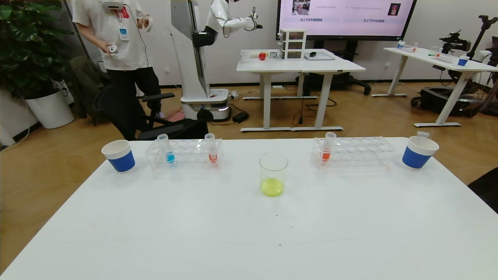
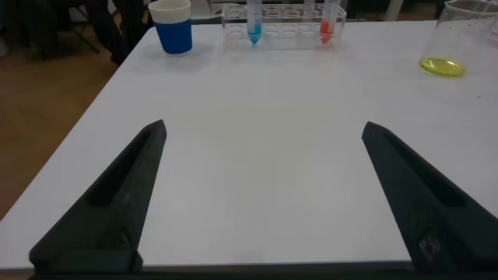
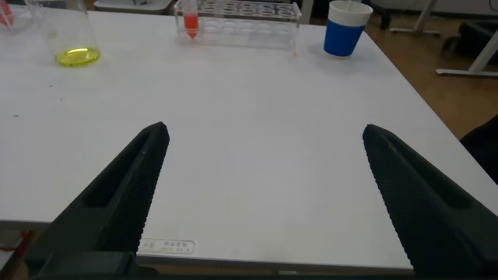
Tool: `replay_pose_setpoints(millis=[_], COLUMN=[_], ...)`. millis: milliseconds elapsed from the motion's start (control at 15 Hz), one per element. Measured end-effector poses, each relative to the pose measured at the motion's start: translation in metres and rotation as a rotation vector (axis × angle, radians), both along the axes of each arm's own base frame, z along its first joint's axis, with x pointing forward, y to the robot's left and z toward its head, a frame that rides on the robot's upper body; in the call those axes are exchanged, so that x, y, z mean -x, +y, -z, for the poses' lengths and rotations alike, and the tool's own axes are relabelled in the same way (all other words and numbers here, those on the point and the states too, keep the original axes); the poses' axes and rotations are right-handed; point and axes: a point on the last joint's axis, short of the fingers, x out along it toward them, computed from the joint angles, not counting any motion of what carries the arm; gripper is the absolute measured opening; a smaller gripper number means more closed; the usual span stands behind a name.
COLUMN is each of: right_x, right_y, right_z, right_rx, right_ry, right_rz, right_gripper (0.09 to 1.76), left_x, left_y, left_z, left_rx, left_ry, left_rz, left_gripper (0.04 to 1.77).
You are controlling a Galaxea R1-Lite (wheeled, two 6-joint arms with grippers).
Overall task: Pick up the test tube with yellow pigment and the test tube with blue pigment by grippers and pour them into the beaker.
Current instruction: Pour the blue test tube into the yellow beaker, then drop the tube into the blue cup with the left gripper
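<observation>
The test tube with blue pigment (image 1: 170, 154) (image 2: 254, 29) stands upright in the left clear rack (image 1: 186, 151). The beaker (image 1: 273, 171) stands at mid-table with a shallow layer of yellow liquid (image 1: 272, 187) in it; it also shows in both wrist views (image 2: 461, 35) (image 3: 71, 35). No test tube with yellow pigment is in view. My left gripper (image 2: 264, 126) is open and empty over bare table near the front edge. My right gripper (image 3: 265, 127) is likewise open and empty. Neither gripper shows in the head view.
An orange-red tube (image 1: 212, 151) shares the left rack; another (image 1: 327, 149) stands in the right rack (image 1: 360, 151). Blue-and-white paper cups (image 1: 120, 155) (image 1: 418, 152) flank the racks; a clear piece sticks out of the right one. A person and another robot are beyond the table.
</observation>
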Motion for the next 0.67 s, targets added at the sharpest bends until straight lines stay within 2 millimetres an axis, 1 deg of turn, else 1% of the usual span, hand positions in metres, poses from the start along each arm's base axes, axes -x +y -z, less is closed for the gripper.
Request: replay_pose_setpoints(millis=[400, 467, 533, 667], right_x=[0.000, 0.000, 0.000, 0.000], right_y=[0.000, 0.000, 0.000, 0.000], right_z=[0.000, 0.000, 0.000, 0.000], right_rx=[0.000, 0.000, 0.000, 0.000], right_ry=[0.000, 0.000, 0.000, 0.000], right_rz=[0.000, 0.000, 0.000, 0.000], right_gripper=[1.74, 1.74, 1.74, 1.74], left_x=[0.000, 0.002, 0.006, 0.015], left_y=[0.000, 0.000, 0.000, 0.000], left_z=[0.000, -0.005, -0.019, -0.060], left_rx=[0.011, 0.011, 0.012, 0.013], left_ry=[0.000, -0.011, -0.055, -0.133], left_rz=[0.002, 0.003, 0.005, 0.007], left_gripper=[1.75, 1.75, 1.75, 1.75])
